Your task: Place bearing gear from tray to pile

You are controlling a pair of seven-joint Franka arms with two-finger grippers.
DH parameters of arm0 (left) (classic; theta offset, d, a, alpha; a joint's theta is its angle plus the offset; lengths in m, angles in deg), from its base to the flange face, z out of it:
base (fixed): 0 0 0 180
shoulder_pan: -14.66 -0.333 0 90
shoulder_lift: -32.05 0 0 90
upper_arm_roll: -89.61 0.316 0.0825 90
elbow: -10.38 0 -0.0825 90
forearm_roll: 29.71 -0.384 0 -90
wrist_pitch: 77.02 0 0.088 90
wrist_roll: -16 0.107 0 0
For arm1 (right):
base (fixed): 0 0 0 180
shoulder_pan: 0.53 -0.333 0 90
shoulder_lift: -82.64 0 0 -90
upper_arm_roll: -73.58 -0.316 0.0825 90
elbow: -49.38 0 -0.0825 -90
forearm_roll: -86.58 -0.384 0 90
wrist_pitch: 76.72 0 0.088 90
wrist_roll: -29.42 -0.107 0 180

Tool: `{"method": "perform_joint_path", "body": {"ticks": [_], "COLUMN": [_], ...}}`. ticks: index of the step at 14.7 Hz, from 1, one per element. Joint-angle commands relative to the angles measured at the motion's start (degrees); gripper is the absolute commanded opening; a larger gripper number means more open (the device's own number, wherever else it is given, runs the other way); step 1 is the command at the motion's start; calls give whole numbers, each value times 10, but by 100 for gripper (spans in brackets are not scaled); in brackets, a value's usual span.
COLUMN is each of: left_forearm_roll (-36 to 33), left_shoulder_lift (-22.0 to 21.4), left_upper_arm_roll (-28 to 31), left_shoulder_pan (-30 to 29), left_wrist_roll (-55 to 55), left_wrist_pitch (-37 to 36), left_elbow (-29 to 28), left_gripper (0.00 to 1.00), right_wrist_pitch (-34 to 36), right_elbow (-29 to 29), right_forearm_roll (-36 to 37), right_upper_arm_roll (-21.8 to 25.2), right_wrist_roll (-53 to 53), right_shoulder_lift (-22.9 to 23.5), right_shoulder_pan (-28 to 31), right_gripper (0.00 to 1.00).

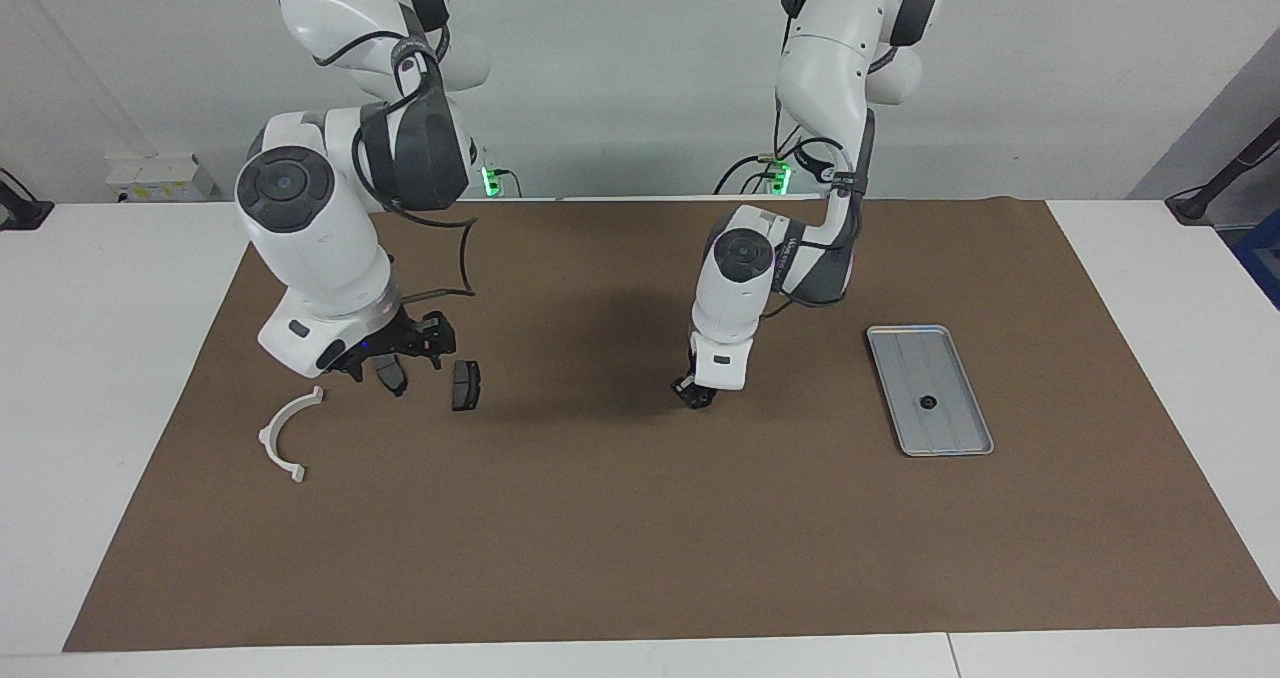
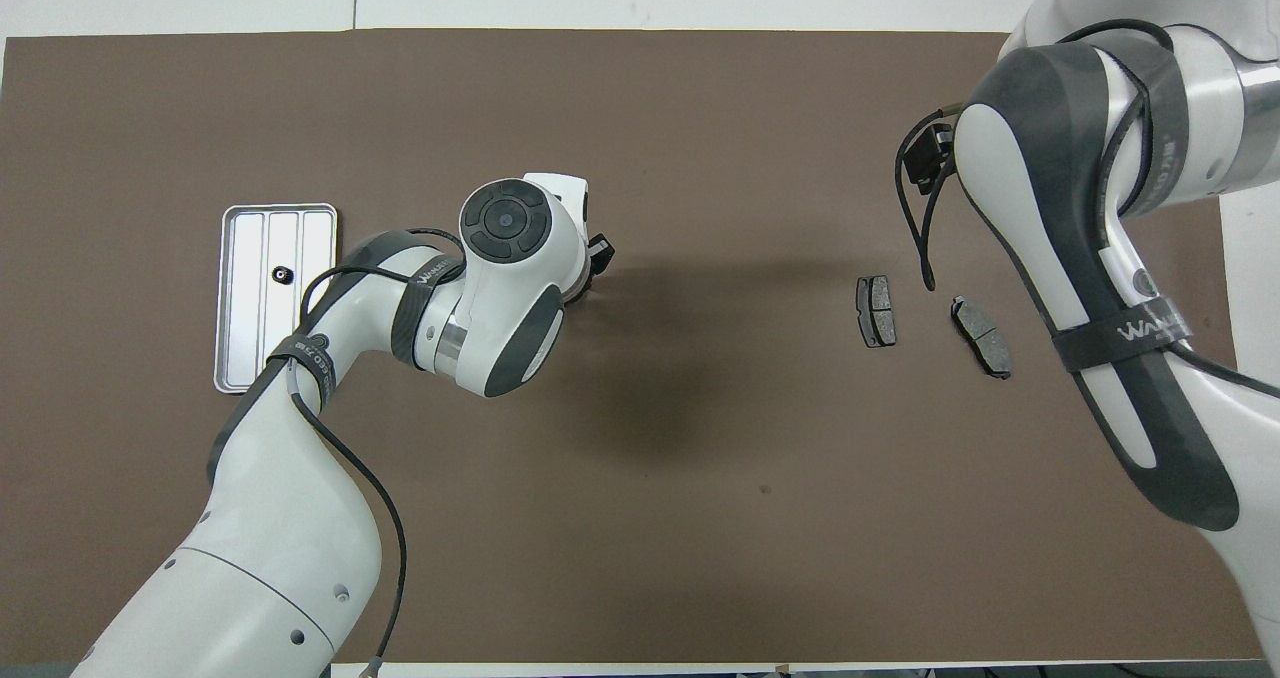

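Where the desk (image 1: 100, 378) runs out toward the right arm's end, a brown mat (image 1: 640, 538) covers its middle and the pile sits on that mat. The first piece of the pile is a white semicircular bracket (image 1: 290, 436), lying flat with its open side turned toward the middle of the desk. Just beside it, and closer to the robots, the right end effector (image 1: 398, 356) hangs high near a dark grey brake pad (image 1: 392, 378). Its fingers stand spread apart and hold nothing. The overhead view shows this pad lying on the mat, beside the arm. A second brake pad (image 1: 465, 385) lies near the first, toward the middle of the mat, apart from both the first pad and the end effector.

Around the middle of the mat the left end effector (image 1: 697, 396) points down, close above bare mat, well apart from both the pile and the tray. Its fingertips are partly parted, but I cannot tell whether anything is between them.

Toward the left arm's end lies the tray (image 1: 905, 388), silver-grey and ridged lengthwise, flat on the mat. The bearing gear (image 1: 928, 403), a small dark ring, rests inside it on the middle strip, away from the rim.
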Motion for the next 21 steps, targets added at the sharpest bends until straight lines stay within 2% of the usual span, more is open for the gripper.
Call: {"method": "perform_joint_path", "body": {"ticks": [1,5,7,9,11,12,15,16,18,19,21], "left_forearm_roll": [1,-2,-4,-4,-4,-4,-4,-4,-4,-5,-5], "left_shoulder_lift": [-8,-14,-42,-91,-153,-168,-171,-170,-168,-165,-148], "left_upper_arm_roll": [10,13,14,14,14,14,14,14,14,14,14], "left_shoulder_pan": [17,0,-22,-61,-132,-159,-232,-253,-286,-294,-301], "left_wrist_roll": [-15,-11,6,102,229,284,416,462,532,553,569], "left_wrist_pitch": [12,-42,-68,-113,-124,-125,-127,-126,-103,-85,-62], "left_elbow": [-26,9,4,-31,-87,-99,-103,-103,-109,-111,-111], "left_gripper": [99,100,100,100,100,100,100,98,82,75,67], "right_wrist_pitch": [-26,-32,-51,-56,-75,-82,-107,-116,-131,-140,-155], "right_elbow": [-9,-10,-10,-11,-12,-13,-14,-14,-15,-15,-16], "right_forearm_roll": [11,11,9,10,10,10,8,9,9,9,11], "right_upper_arm_roll": [-6,-6,-6,-6,-6,-6,-6,-6,-5,-5,0], "right_wrist_roll": [-25,-59,-82,-115,-175,-201,-291,-313,-349,-361,-398], "right_shoulder_lift": [10,25,30,38,45,51,67,71,82,89,104], "right_shoulder_pan": [-2,-15,-21,-36,-58,-70,-102,-117,-142,-154,-191], "right_gripper": [100,100,100,100,100,100,100,100,100,100,100]}}
